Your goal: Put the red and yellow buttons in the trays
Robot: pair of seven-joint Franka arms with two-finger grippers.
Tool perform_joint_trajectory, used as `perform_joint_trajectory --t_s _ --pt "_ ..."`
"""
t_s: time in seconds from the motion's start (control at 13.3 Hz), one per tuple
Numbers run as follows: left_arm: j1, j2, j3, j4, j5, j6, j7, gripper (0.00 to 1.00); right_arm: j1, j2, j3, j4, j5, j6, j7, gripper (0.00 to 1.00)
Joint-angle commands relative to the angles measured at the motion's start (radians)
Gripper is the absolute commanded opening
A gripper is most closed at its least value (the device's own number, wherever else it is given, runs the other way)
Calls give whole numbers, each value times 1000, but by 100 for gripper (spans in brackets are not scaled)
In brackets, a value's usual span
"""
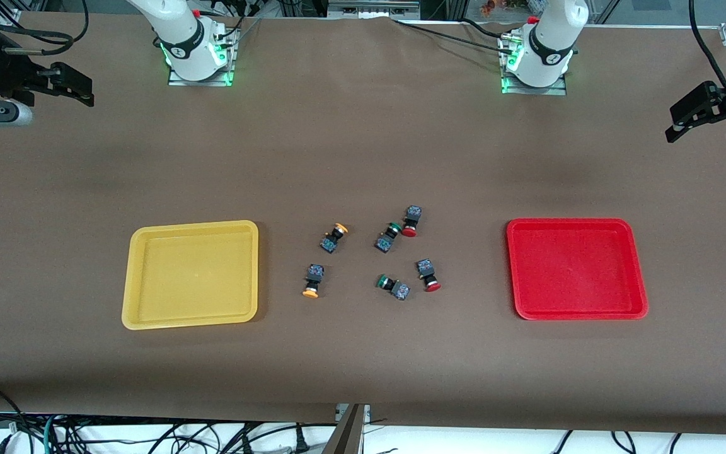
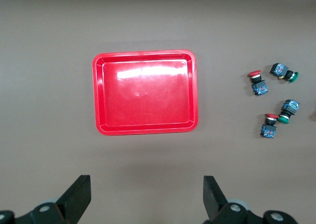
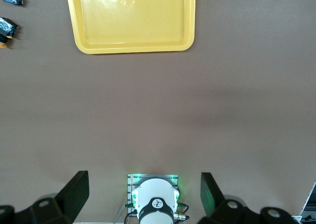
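Two red-capped buttons (image 1: 411, 222) (image 1: 428, 275) and two yellow-capped buttons (image 1: 333, 237) (image 1: 313, 280) lie on the table between the trays. The yellow tray (image 1: 193, 274) lies toward the right arm's end, the red tray (image 1: 576, 268) toward the left arm's end. Both trays hold nothing. My left gripper (image 1: 708, 131) is open, high over the table's left-arm end; its wrist view shows it (image 2: 146, 194), the red tray (image 2: 145, 93) and the red buttons (image 2: 257, 82) (image 2: 269, 125). My right gripper (image 1: 89, 91) is open, high over the right-arm end; its wrist view shows it (image 3: 144, 194) and the yellow tray (image 3: 131, 16).
Two green-capped buttons (image 1: 389, 235) (image 1: 392, 286) lie among the red ones. The arms' bases (image 1: 196, 50) (image 1: 536, 60) stand at the table's edge farthest from the front camera. Bare brown table surrounds the trays.
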Motion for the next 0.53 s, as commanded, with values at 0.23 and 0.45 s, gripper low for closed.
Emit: perform_joint_trajectory --t_s 0.23,0.45 --pt "11 27 -18 35 21 -9 15 100 -10 -2 8 3 -9 2 -5 100" --pt "18 26 -9 32 20 -37 12 100 -10 0 8 3 -11 6 -1 100"
